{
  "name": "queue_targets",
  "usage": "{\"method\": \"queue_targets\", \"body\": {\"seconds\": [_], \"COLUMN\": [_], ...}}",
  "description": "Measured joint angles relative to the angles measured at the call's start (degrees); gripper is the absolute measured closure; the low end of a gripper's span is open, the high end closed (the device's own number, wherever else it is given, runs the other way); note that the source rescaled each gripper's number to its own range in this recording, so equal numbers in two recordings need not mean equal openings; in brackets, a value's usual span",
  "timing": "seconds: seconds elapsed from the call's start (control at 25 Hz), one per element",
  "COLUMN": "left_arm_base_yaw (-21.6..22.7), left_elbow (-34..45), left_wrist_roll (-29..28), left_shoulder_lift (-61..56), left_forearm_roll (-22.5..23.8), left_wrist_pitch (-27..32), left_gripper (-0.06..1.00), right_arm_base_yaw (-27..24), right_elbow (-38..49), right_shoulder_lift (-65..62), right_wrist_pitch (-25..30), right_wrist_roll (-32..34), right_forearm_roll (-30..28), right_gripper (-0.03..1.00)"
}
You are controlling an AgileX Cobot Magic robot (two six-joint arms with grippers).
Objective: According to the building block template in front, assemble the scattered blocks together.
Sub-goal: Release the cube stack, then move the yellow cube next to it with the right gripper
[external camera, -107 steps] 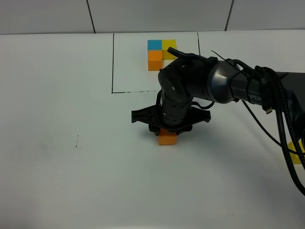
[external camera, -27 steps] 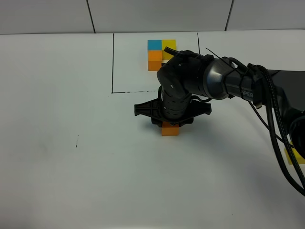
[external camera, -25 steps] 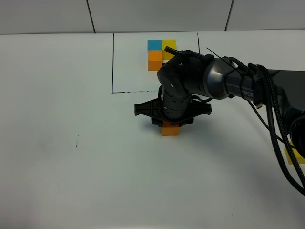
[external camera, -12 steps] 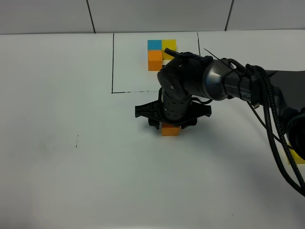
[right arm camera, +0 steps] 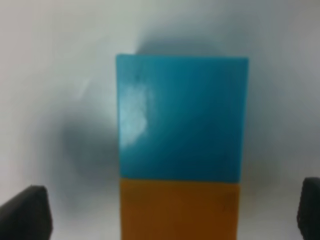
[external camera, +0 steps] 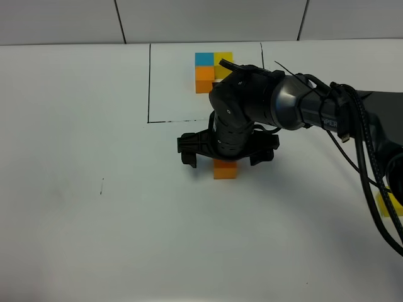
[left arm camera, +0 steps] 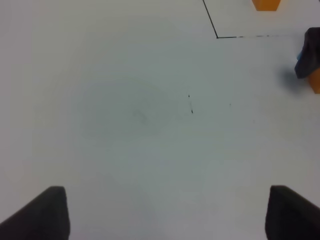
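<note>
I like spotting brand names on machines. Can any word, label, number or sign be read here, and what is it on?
None can be read in any view.
Right arm: any lettering on its dark shell is too small to read.
Blue cube, orange cube, template cubes: plain faces, no print.
Table: only a drawn black frame and tiny specks, no letters.

I'm on a lab-style test bench — bare white table (external camera: 75,239), drawn black frame (external camera: 150,82), grey panel wall (external camera: 63,19) behind.

White table (external camera: 75,239) with template (external camera: 204,73), orange block (external camera: 225,170), blue block (right arm camera: 182,117)
</note>
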Motion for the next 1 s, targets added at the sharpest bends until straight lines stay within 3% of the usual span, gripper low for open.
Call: {"method": "queue_targets", "body": {"seconds": [0.28, 0.52, 1.0], "left_arm_base_yaw": [0.00, 0.00, 0.00], "left_elbow": [0.00, 0.00, 0.00], "left_wrist_roll": [0.00, 0.00, 0.00], "left_shoulder_lift": [0.00, 0.00, 0.00], "left_forearm_roll": [0.00, 0.00, 0.00], "left_wrist_pitch": [0.00, 0.00, 0.00], "left_gripper": [0.25, 0.25, 0.25], "right_arm_base_yaw": [0.00, -1.98, -17.13], "right_elbow": [0.00, 3.71, 25.83], "right_shoulder_lift": [-4.88, -12.28, -31.20], "right_wrist_pitch": [2.08, 6.71, 7.22], "right_wrist_roll": [-6.77, -11.89, -21.98], "right_forearm_roll": [4.08, 3.17, 2.47], "right_gripper": [-0.03, -0.03, -0.02]}}
